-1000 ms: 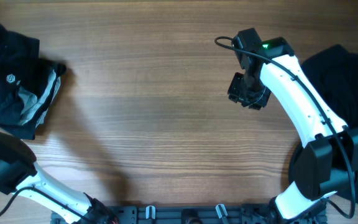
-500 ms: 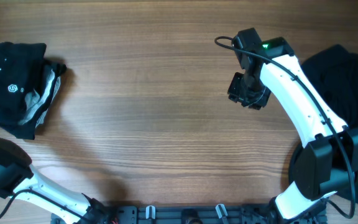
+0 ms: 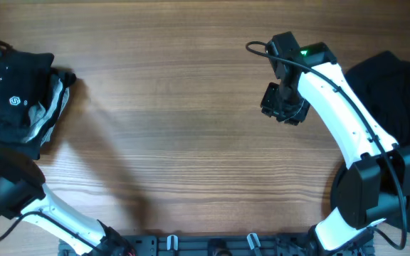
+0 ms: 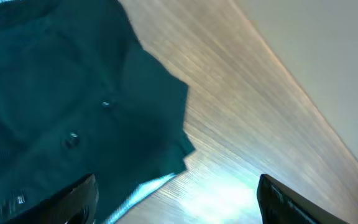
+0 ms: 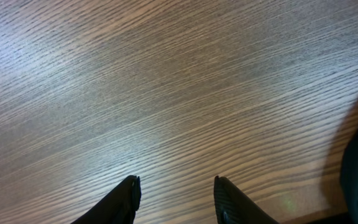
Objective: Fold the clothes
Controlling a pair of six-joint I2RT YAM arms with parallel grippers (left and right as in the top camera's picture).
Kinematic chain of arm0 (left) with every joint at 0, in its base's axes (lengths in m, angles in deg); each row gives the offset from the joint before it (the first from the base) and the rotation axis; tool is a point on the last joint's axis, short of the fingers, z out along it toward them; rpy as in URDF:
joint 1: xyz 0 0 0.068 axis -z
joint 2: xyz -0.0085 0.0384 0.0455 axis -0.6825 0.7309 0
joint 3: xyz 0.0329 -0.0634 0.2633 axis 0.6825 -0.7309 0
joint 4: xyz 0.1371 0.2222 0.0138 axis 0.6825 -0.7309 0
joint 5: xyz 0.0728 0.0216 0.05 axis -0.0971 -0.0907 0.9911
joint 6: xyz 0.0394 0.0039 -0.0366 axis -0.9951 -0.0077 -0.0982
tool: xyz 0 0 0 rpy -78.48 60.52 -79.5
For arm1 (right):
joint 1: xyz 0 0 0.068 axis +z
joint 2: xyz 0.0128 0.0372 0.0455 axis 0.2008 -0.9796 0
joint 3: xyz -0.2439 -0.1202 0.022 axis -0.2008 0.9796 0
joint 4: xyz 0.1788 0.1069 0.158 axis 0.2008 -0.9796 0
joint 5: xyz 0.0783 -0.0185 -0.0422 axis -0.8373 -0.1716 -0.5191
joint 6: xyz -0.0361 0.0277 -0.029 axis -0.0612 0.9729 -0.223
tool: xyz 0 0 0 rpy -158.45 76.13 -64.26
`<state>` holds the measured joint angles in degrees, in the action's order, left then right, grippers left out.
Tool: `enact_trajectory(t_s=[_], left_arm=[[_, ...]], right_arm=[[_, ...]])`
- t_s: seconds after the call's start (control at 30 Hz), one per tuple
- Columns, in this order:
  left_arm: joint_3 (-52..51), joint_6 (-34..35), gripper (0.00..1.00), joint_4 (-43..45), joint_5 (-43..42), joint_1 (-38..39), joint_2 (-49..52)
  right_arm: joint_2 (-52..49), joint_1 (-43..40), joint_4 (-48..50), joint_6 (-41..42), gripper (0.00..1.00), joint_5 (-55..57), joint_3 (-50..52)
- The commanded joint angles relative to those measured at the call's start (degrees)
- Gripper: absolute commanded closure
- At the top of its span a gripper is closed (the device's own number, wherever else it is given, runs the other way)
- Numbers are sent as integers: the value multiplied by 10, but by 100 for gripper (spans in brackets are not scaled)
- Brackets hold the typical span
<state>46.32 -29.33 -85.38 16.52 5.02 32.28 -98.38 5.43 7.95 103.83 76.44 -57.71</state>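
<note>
Pincer (image 5: 176,184) — right — agape over table (image 5: 166,74)

- Wooden table (image 3: 169,107): the grain runs side to side in the overhead view. The surface is bare wood beneath and between the parted jaws of the right gripper (image 5: 178,183).
- Folded black garment (image 3: 16,99): it has a white logo and a grey layer showing at one edge. It lies on the table below the left gripper (image 4: 176,190), spreading ahead of one jaw. Bare wood lies ahead of the other jaw.
- Second black garment (image 3: 404,92): it lies on the table off to one side of the right gripper's jaws, apart from them.
</note>
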Motion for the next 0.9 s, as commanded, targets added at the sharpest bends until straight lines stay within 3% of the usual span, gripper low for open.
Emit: enact_trajectory(t_s=[0.0,0.2,0.33,0.4,0.53,0.6,0.67,0.73,0.87], left_arm=[[-92,-3,16,55,-12,-39,37],[-205,-3,8,161,-14,-101,50],[-207,-2,9,166,-22,-106,50],[-207,0,9,166,-65,-103,50],[-207,-9,0,161,-87,-55,50],[-207,-33,0,159,-85,6,50],[-207,-48,0,159,-37,72,50],[-207,-54,0,159,97,146,49],[-206,-26,0,162,240,228,38]], right_arm=[[6,-4,-5,-10,57,9,-2],[6,-4,-11,-19,57,10,-2],[6,-4,-10,-19,57,10,-2],[6,-4,-6,-19,56,10,-2],[6,-4,33,-43,53,-17,-2],[6,-4,82,-50,41,-39,-2],[6,-5,120,-50,33,-54,-2],[6,-10,145,-50,28,-71,-2],[6,-21,142,-63,27,-77,-1]])
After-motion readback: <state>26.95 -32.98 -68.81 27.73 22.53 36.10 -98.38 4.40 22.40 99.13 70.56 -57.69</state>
